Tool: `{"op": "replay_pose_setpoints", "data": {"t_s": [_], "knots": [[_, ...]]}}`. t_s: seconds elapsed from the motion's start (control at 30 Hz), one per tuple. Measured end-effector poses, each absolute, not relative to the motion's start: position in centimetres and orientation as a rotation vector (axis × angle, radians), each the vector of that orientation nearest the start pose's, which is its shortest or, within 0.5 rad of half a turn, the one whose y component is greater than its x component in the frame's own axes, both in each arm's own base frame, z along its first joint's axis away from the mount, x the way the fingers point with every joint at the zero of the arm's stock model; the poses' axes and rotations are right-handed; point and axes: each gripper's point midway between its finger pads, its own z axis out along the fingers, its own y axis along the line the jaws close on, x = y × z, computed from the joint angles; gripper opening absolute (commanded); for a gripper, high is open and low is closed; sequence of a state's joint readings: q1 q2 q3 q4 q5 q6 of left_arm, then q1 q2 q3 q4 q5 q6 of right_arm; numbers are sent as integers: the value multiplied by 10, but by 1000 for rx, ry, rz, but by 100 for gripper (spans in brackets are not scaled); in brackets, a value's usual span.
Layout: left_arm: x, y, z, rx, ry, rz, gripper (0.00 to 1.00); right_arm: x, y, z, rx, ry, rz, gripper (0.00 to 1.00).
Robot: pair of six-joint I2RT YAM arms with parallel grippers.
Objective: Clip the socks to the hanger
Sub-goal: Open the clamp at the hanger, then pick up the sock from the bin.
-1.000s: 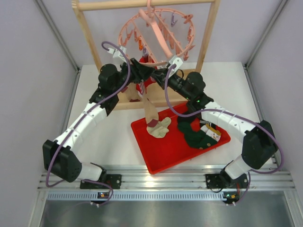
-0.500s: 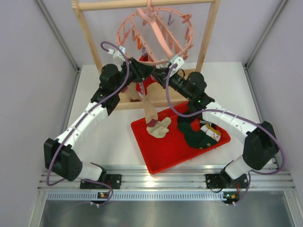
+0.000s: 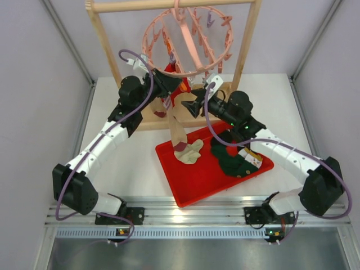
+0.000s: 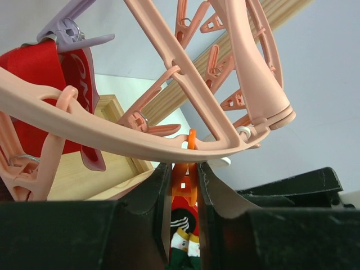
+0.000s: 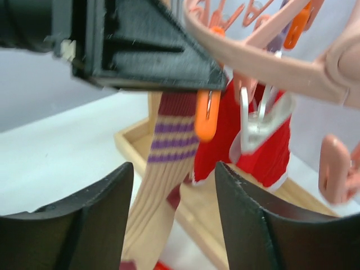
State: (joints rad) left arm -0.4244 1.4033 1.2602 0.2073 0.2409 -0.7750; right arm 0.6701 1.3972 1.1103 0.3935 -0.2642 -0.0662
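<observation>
A: Why is the left gripper (image 4: 183, 170) clamped shut on the orange peg (image 4: 181, 187)?
B: Likely pinched open for the next sock; the tan sock (image 5: 163, 169) is hung beside it under the hanger (image 3: 190, 48). The right gripper (image 5: 174, 188) is held open and empty.

White lettering showing partly on the red sock (image 4: 35, 72) hanging just beside the purple peg (image 4: 70, 31), a few rounded strokes lying sideways and running into the fabric's fold, too cut off to be reading as words, nothing else legible appearing.
</observation>
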Motion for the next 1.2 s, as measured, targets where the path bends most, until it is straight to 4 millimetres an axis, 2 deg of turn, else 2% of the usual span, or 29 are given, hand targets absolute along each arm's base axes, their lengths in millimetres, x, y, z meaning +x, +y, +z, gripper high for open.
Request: {"op": "replay_pose_setpoints", "data": {"t_s": [0.1, 0.2, 0.3, 0.33, 0.4, 0.5, 0.6, 0.63, 0.73, 0.77, 0.87, 1.03, 1.2], "knots": [[396, -255, 383, -63, 1617, -1114, 0, 327, 311, 338, -780, 1363, 698, 71], [396, -255, 383, -55, 1616, -1107, 0, 315, 286, 329, -806, 1427, 701, 80], [396, -255, 383, -51, 1615, -1104, 0, 306, 260, 313, -817, 1512, 683, 96], [396, -255, 383, -49, 1615, -1102, 0, 303, 250, 303, -819, 1552, 670, 97], [396, -255, 383, -48, 1615, -1101, 0, 298, 235, 281, -830, 1629, 640, 94], [396, -255, 383, -46, 1615, -1100, 0, 292, 212, 241, -847, 1761, 593, 85], [396, -255, 383, -44, 1615, -1101, 0, 290, 186, 204, -875, 1899, 525, 71], [396, -255, 383, -44, 1615, -1101, 0, 291, 180, 194, -895, 1933, 497, 57], [397, -254, 382, -44, 1615, -1100, 0, 297, 165, 159, -923, 2057, 446, 40], [397, -254, 382, -44, 1614, -1099, 0, 299, 158, 147, -915, 2112, 427, 37], [397, -254, 382, -42, 1615, -1096, 0, 307, 140, 115, -835, 2263, 357, 39], [398, -253, 378, -46, 1621, -1092, 0, 323, 126, 94, -661, 2384, 247, 48], [399, -251, 377, -50, 1621, -1089, 0, 343, 122, 72, -550, 2436, 184, 55]]}}
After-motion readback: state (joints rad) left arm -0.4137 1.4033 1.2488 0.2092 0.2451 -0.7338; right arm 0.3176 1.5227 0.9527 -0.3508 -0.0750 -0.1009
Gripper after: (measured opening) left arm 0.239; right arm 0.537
